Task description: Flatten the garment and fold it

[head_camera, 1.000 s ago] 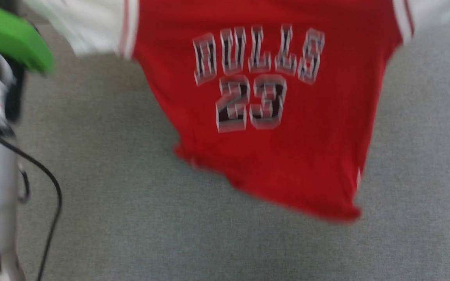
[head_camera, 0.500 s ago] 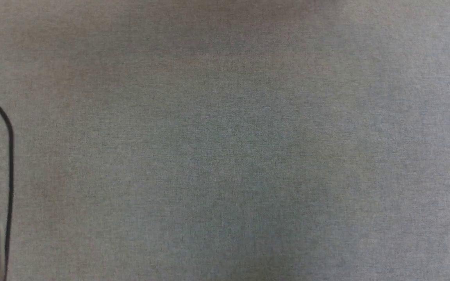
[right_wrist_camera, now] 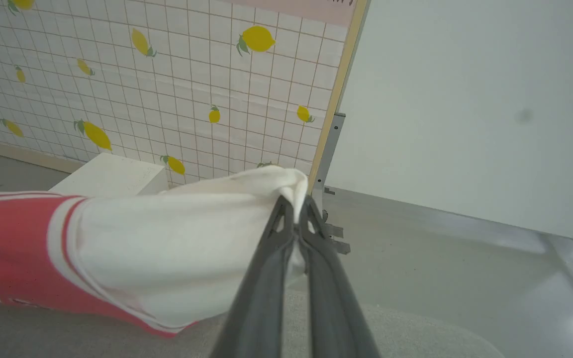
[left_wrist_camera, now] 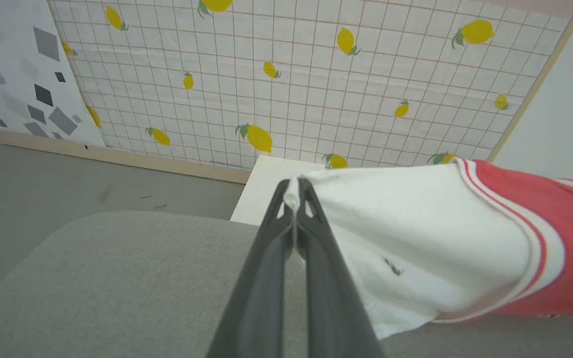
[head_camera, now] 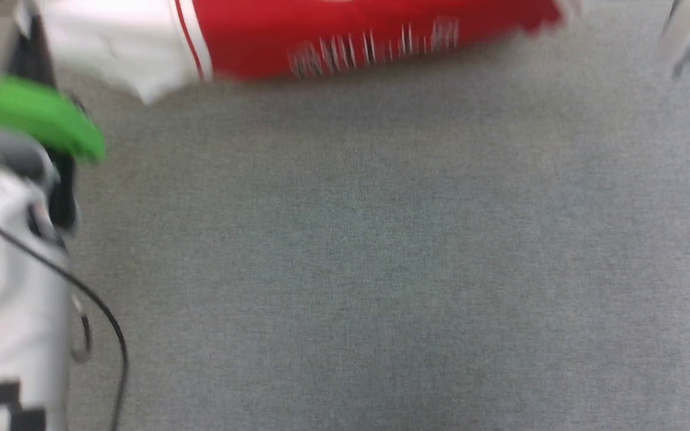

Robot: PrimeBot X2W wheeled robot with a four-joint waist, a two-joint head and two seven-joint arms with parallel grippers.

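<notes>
The left gripper (left_wrist_camera: 295, 198) has its two dark fingers pressed together on the edge of a white sleeve. The right gripper (right_wrist_camera: 296, 205) is likewise clenched on a bunched fold of the other white sleeve. The garment (head_camera: 351, 30) is stretched taut between them, its long axis running sleeve to sleeve, left to right across the top of the head view. Its red body reaches away from the robot, and the blurred lettering lies along its near edge.

Below the shirt spreads a grey fabric surface (head_camera: 381, 269). Whether the hem touches it cannot be told through the blur. That surface lies broad and bare from the shirt's near edge to the bottom of the head view. At its sides are the left forearm with its green ring (head_camera: 27, 114) and a black cable (head_camera: 102, 311).

In the left wrist view, the surface's rounded far edge gives way to a white box (left_wrist_camera: 261, 189) just beyond it. Farther off stands a lemon-patterned panel (left_wrist_camera: 316, 74).
</notes>
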